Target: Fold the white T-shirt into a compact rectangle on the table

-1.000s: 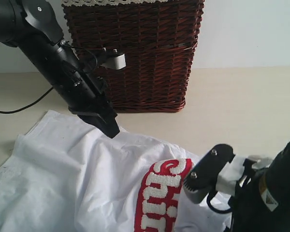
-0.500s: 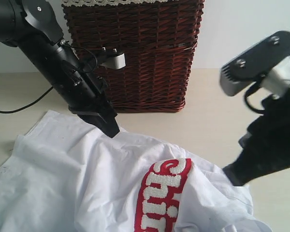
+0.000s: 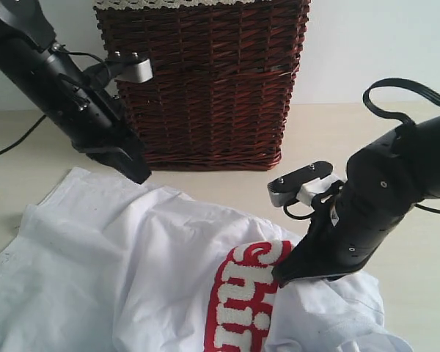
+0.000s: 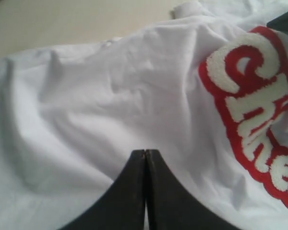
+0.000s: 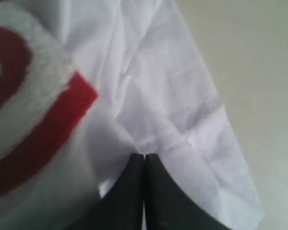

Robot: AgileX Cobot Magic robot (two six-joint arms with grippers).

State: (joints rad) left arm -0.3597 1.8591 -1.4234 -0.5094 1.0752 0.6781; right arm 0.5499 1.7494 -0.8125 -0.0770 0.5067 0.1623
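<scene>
The white T-shirt (image 3: 132, 271) lies crumpled on the table (image 3: 367, 147), its fuzzy white lettering outlined in red (image 3: 246, 301) facing up. My left gripper (image 3: 139, 176) is shut and empty, hanging well above the shirt; in the left wrist view its tips (image 4: 145, 151) hover over plain white cloth (image 4: 110, 96). My right gripper (image 3: 279, 279) is shut too, its tip resting on the shirt right beside the lettering. The right wrist view shows that tip (image 5: 144, 155) on creased cloth (image 5: 182, 96), with no cloth visible between the fingers.
A tall dark red wicker basket (image 3: 205, 81) with a lace-trimmed liner stands at the back, close behind the left arm. A black cable (image 3: 15, 147) runs over the table's left side. Bare table lies right of the shirt (image 3: 396, 293).
My left gripper has drawn back to the left. My right arm swung up high, then came down again onto the shirt beside the lettering.
</scene>
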